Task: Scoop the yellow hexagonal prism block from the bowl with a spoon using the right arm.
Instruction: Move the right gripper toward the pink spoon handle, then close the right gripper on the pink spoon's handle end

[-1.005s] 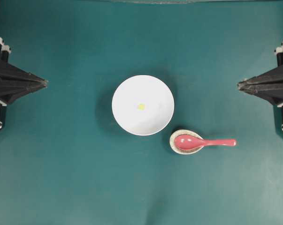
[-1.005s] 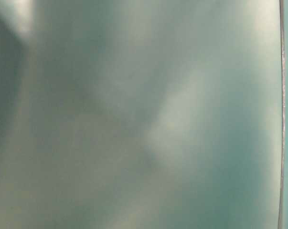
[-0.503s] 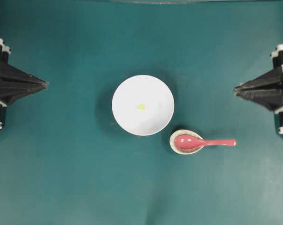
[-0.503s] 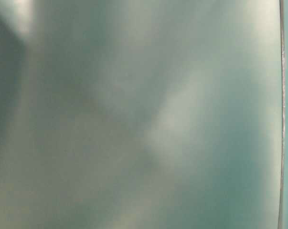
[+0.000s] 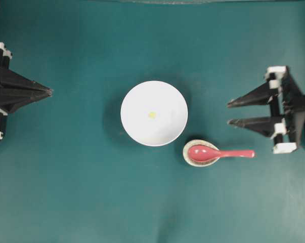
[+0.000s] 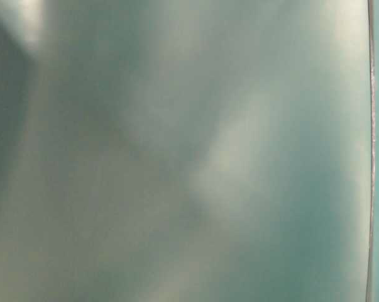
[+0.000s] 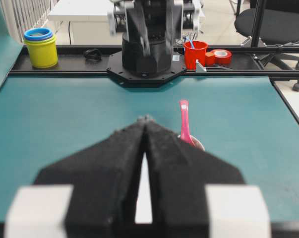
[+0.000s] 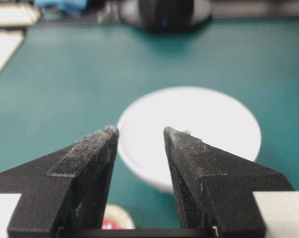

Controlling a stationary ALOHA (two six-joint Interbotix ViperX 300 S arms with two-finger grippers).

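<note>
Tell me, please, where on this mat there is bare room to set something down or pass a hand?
Bare mat runs between the left hand and the bowl, and across the strips above the bowl and below the spoon. It is crowded where the spoon rest sits beside the bowl, near the open right hand.

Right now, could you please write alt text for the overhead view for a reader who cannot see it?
A white bowl sits mid-table holding a tiny yellow block. To its lower right a pink-red spoon lies with its scoop on a speckled spoon rest. The right claw is open; the left claw is shut.
</note>
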